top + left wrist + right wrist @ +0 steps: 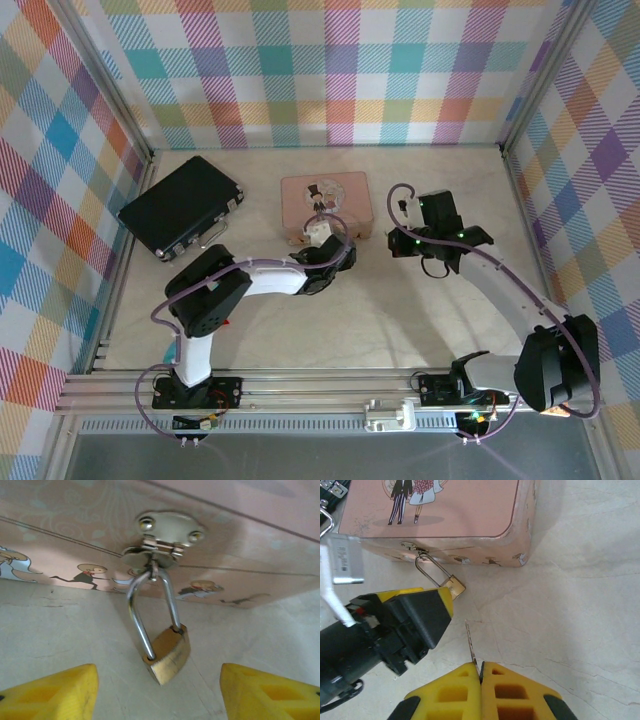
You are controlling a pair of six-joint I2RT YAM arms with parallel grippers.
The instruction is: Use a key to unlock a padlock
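On the front wall of the pink tin (pixel 445 510): the padlock (pixel 167 652) hangs by its thin silver shackle (pixel 137 615) from the hasp (pixel 160 537). Its brass body is tilted, with the lower end at or just above the table (pixel 580 605). The shackle sits in the body, so it looks locked.
Left gripper (pixel 157 677): spread and holding nothing. Its yellow fingers (pixel 50 692) stand on either side of the padlock without touching it.
Right gripper (pixel 481 667): pressed together, pinching the key (pixel 470 640) at one end. The thin blade sticks out past the tips toward the tin.
Key to padlock: near but apart. In the right wrist view the padlock lies up and to the left of the key's tip, with bare table between them and the left gripper just beside.
Keyhole: cannot be seen; probably in the body's lower end.
Black case (pixel 182 207): left of the tin, well apart and not involved.
Step in hand: by my reading, steadying the padlock so the key can go in. Nothing is inserted yet.
Next move calls for: the left fingers to close on the brass body without twisting it and to present the keyhole end to the right arm. The blade must then be lined up squarely with the slot.
Risk: the padlock swings freely on the hasp, and the key may pivot in so narrow a pinch.
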